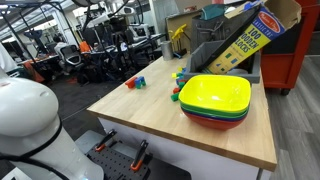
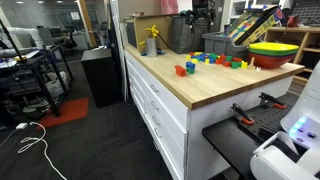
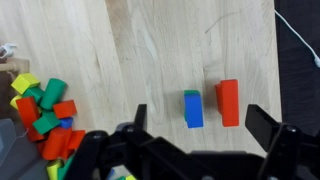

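Note:
In the wrist view my gripper (image 3: 200,125) is open and empty, held high above a light wooden table (image 3: 130,50). Between its two fingers, on the table below, lie a blue block (image 3: 193,110) with a green block under its far end, and a red block (image 3: 228,102) just beside it. The same pair sits apart near the table's corner in both exterior views (image 1: 135,82) (image 2: 185,68). A pile of coloured blocks (image 3: 45,115) lies off to the left in the wrist view.
A stack of bowls, yellow on top (image 1: 215,95) (image 2: 272,50), stands by the block pile (image 1: 178,88) (image 2: 222,60). A tilted "100 wood blocks" box (image 1: 245,45) and a yellow object (image 2: 152,40) stand at the back. The table has drawers (image 2: 160,110).

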You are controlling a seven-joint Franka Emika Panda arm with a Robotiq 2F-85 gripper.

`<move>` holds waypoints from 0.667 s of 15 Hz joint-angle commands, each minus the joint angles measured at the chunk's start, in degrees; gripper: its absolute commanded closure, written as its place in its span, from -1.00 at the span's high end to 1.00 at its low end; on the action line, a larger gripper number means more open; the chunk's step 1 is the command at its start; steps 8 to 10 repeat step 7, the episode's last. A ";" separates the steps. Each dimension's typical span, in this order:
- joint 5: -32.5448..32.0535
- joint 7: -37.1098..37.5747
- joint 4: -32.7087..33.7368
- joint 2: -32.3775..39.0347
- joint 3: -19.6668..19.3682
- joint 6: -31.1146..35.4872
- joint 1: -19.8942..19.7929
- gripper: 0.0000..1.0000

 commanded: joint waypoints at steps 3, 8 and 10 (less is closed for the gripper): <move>2.69 -9.25 -0.22 -6.14 0.20 -5.09 -1.09 1.00; 1.69 -7.43 0.16 -5.40 1.11 -3.97 -1.43 1.00; 1.69 -7.43 0.16 -5.40 1.11 -3.97 -1.43 1.00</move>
